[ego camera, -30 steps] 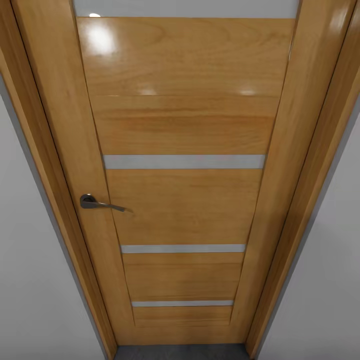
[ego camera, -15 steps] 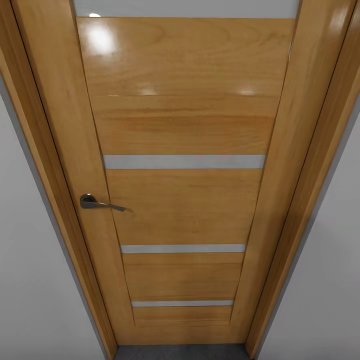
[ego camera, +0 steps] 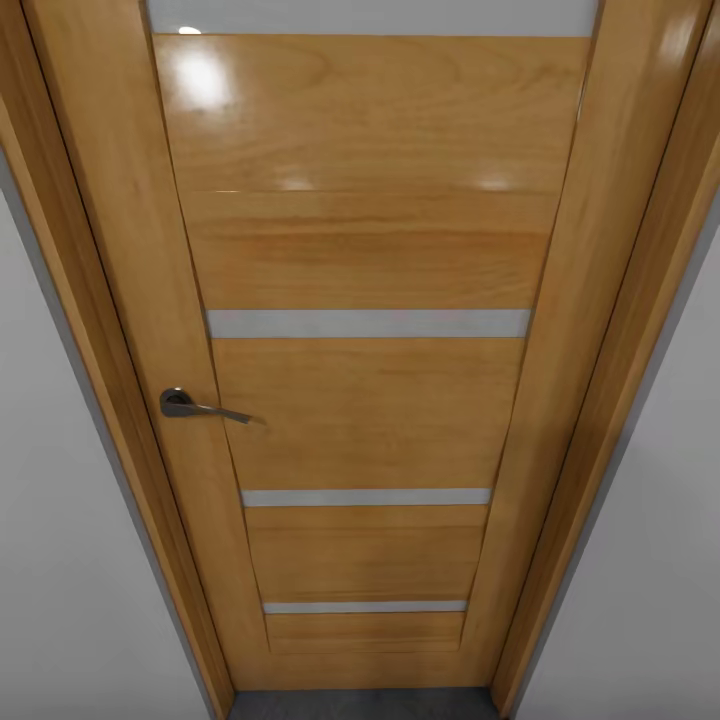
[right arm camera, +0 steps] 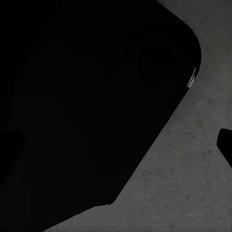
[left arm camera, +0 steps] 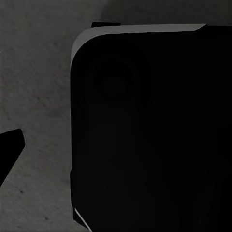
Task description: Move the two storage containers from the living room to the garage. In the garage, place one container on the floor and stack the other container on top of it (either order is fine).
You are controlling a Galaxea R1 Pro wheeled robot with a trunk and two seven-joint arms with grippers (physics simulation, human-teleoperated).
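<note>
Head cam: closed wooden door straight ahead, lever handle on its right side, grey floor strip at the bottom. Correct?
Not quite. The head view shows the handle on the left side of the door, not the right. The rest holds: the door is closed, straight ahead, with a grey floor strip at the bottom.

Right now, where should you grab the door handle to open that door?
Probably the long thin bar of the handle, near its free tip, coming straight at the door from the front. The bar lies flat and sticks out sideways from its round base, so fingers can close over it and push down.
</note>
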